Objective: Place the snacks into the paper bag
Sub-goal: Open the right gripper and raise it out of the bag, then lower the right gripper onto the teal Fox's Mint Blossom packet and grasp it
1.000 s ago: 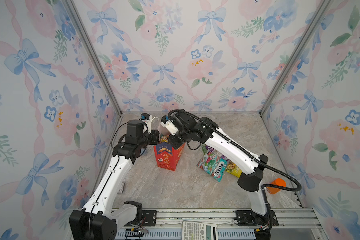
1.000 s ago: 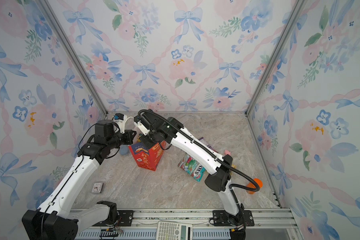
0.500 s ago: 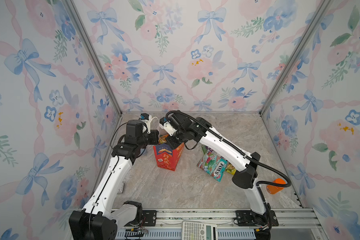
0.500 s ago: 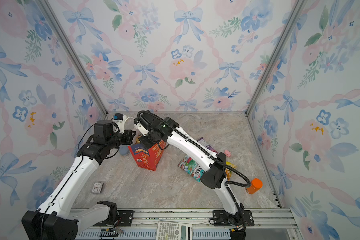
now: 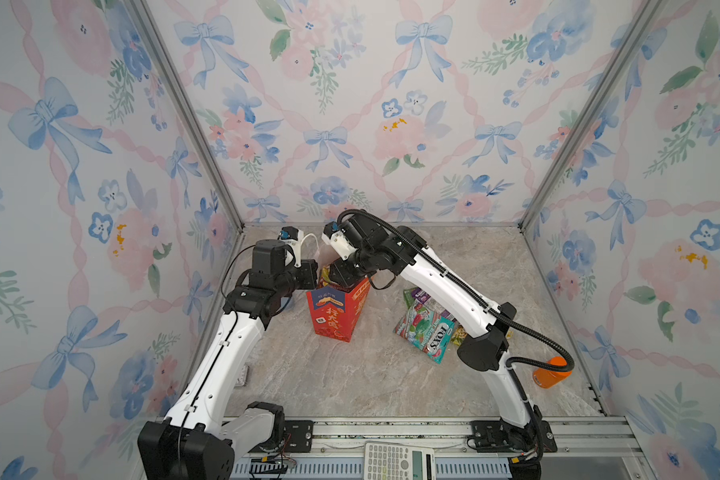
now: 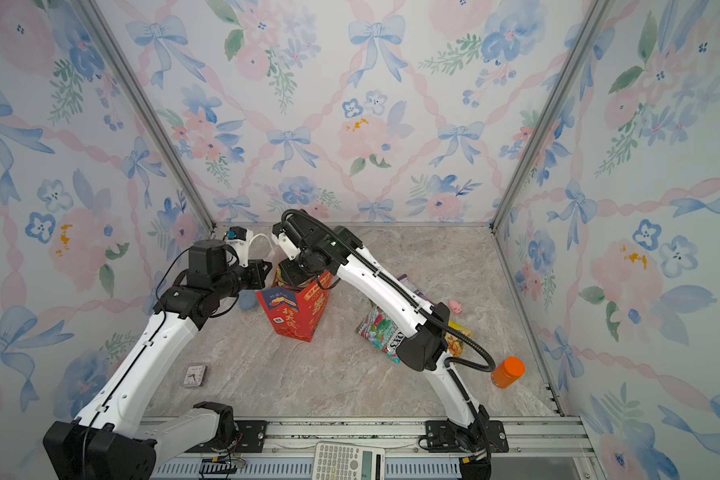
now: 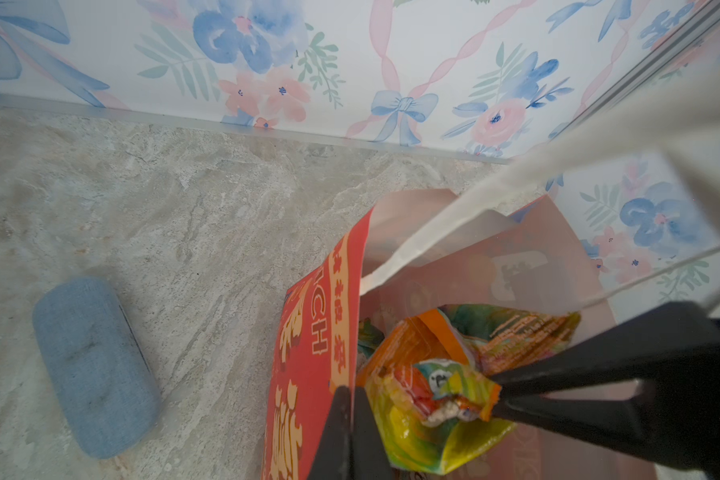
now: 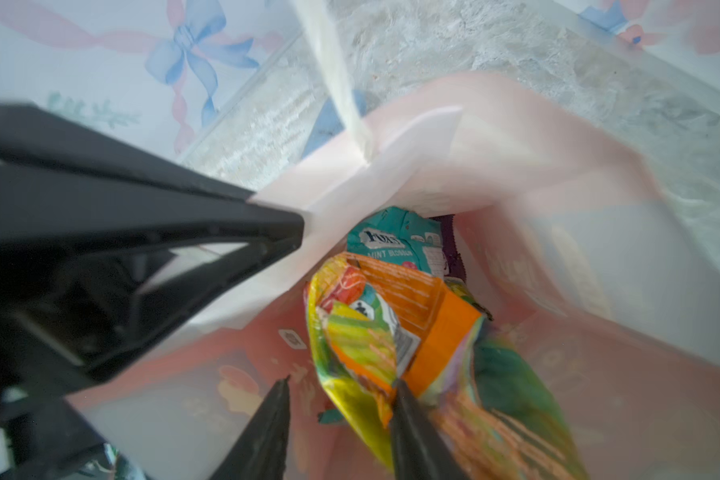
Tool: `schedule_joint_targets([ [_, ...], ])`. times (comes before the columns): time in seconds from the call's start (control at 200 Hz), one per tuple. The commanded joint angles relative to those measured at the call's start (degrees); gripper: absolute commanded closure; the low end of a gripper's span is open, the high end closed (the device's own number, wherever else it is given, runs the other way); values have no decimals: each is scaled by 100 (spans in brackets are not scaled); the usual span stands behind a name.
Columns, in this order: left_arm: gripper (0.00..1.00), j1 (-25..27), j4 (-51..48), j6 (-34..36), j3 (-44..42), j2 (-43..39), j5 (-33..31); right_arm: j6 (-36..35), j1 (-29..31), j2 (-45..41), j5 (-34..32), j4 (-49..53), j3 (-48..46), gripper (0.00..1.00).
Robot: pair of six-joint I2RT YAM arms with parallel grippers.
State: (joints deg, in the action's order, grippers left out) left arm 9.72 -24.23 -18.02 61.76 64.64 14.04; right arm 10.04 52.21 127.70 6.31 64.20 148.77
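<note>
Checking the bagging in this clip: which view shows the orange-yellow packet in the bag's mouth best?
The left wrist view: the orange-yellow packet is sharp and crumpled, inside the paper bag. The right wrist view shows it larger but blurred. In both top views only a sliver shows.

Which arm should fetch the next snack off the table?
Right. Loose snacks lie on its side; the right pincer is open over the paper bag; left pincer clamps the bag's rim.

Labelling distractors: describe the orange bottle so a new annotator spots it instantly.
Look at the table's front right corner, by the right wall. Right of the right arm's elbow sits the bottle. It is the only plain orange cylinder; the nearby packets are flat and multicoloured.
</note>
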Motion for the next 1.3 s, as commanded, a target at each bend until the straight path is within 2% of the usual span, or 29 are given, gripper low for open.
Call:
schedule_joint_targets([
  [0.0,100,-47,270,80,49,-178,101,100,-118,-515,37,39,133,46],
  [0.27,100,-42,270,63,47,-173,110,241,-193,-1823,-77,-858,-1089,34],
  [0.425,100,-41,270,68,63,-174,116,416,-293,-2613,-447,-1208,-2159,30],
  [0.6,100,-50,270,62,49,-189,108,1042,-528,-3934,-964,-1736,-4256,26],
  [0.845,100,-49,270,62,63,-164,126,2286,-1334,-5530,-1071,-2184,-7295,25],
  [1.07,100,-42,271,62,71,-162,138,3121,-2133,-6226,-651,-2711,-9285,25],
  [1.295,100,-58,270,64,24,-195,127,3718,-2339,-6363,-378,-3378,-10437,24],
])
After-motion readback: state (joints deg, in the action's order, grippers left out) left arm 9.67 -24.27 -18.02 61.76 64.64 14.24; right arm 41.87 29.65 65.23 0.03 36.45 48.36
